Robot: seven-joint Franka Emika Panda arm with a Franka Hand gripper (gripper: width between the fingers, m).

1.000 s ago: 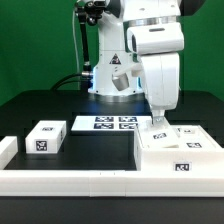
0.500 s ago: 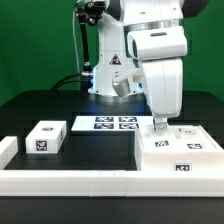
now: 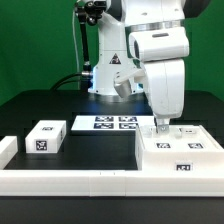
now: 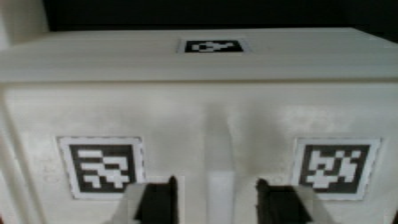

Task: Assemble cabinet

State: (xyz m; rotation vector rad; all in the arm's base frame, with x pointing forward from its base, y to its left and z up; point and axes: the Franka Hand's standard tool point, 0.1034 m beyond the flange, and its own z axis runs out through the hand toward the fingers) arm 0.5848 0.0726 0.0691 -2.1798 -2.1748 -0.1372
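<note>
Exterior view is showing the cabinet (image 3: 182, 156) sitting near right, against the white rail (image 3: 70, 183), probably to stop it sliding. The gripper (image 3: 160, 127) is reaching down to its top; I cannot tell if it is squeezing anything.

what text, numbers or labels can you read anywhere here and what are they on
No words or numbers can be read.
Square black-and-white tags, patterns only and no text: on the cabinet, the small white block and the marker board.
Stickers on the arm's base: too blurred to read.
</note>
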